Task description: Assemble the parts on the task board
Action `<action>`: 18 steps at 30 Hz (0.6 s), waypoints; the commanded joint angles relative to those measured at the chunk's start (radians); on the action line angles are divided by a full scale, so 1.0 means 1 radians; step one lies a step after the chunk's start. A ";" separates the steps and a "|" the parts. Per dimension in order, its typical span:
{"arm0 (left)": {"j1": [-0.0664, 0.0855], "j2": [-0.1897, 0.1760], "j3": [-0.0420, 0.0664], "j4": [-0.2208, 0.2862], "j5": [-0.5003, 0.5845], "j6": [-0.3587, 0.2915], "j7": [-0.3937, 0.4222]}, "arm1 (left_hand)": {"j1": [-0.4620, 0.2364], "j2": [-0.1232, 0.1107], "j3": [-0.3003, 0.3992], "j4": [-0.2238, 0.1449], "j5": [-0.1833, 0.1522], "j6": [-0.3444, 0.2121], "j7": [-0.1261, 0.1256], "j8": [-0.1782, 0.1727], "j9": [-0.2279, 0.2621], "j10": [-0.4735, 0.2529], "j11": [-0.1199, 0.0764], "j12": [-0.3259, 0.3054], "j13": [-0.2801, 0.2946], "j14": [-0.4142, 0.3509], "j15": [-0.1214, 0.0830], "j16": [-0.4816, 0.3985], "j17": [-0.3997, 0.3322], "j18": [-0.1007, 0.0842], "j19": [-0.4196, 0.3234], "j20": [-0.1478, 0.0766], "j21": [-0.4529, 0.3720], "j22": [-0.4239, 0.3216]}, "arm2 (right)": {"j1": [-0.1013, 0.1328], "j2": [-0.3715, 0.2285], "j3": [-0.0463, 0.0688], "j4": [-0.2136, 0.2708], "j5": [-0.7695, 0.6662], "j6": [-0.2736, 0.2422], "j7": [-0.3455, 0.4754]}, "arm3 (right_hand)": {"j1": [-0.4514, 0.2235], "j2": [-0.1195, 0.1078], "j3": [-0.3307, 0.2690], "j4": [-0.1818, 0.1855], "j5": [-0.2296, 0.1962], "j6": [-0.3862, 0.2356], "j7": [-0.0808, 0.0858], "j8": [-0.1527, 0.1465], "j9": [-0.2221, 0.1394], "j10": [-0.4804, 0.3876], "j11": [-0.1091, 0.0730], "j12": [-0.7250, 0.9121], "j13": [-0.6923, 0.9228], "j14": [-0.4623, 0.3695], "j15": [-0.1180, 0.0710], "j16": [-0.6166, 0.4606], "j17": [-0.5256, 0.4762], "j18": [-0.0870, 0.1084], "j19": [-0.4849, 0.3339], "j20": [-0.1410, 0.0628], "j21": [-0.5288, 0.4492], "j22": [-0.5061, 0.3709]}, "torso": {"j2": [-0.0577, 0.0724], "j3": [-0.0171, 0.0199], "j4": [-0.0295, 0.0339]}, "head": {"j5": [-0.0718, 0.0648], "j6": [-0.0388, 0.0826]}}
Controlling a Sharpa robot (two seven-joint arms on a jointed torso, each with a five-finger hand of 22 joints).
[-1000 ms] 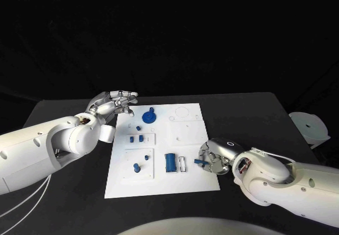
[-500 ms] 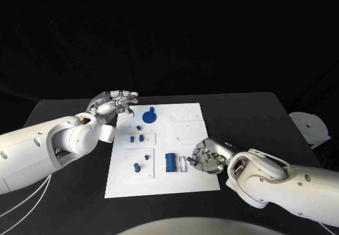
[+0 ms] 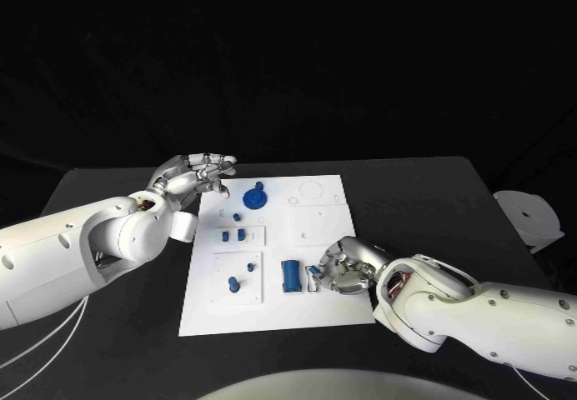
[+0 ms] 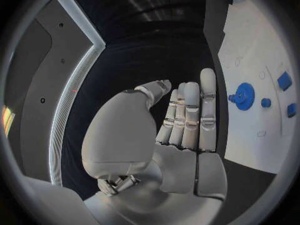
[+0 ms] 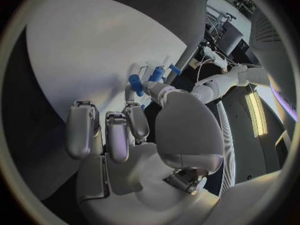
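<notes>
Several parts: seated on task board (image 3: 323,310), blue gear (image 3: 255,199) among them
Right hand (image 3: 345,267): pinched small blue peg (image 5: 135,84), not yet placed
Left hand (image 3: 198,172): held nothing, fingers part open

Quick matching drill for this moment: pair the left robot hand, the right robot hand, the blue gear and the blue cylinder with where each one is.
1 left robot hand
2 right robot hand
3 blue gear
4 blue cylinder

A board's far end
B holds a small blue part over the board's near right
C beside the board's far left corner, holding nothing
D near middle of the board

1-C, 2-B, 3-A, 4-D
</notes>
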 commanded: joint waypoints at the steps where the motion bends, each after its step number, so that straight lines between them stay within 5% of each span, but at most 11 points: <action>1: 0.000 0.001 0.001 0.004 -0.002 0.015 0.008 | -0.004 0.000 -0.002 0.003 0.005 -0.007 0.003 0.005 -0.001 -0.009 0.001 0.003 0.001 -0.008 -0.002 0.002 -0.001 0.014 0.000 0.006 -0.006 -0.001 | -0.003 0.011 0.000 -0.012 0.036 0.031 0.005 | -0.020 -0.001 -0.012 0.009 0.004 0.018 -0.008 0.001 -0.004 0.009 0.000 0.006 0.037 0.088 -0.003 0.006 0.170 -0.014 0.014 -0.006 0.002 0.182 | 0.000 0.0001 -0.0008 | 0.001 0.000; 18: 0.001 0.000 0.001 0.004 -0.002 0.017 0.006 | -0.004 0.000 -0.002 0.003 0.005 -0.007 0.003 0.005 -0.001 -0.009 0.001 0.003 0.001 -0.008 -0.002 0.002 -0.001 0.014 0.000 0.006 -0.006 -0.001 | -0.009 0.038 0.000 -0.037 0.035 0.069 -0.005 | -0.049 0.005 -0.035 0.028 -0.010 0.029 -0.011 0.003 -0.003 0.011 -0.002 0.010 0.040 0.088 -0.005 0.007 0.171 -0.013 0.014 -0.007 -0.002 0.183 | 0.000 -0.0004 -0.0012 | 0.003 -0.007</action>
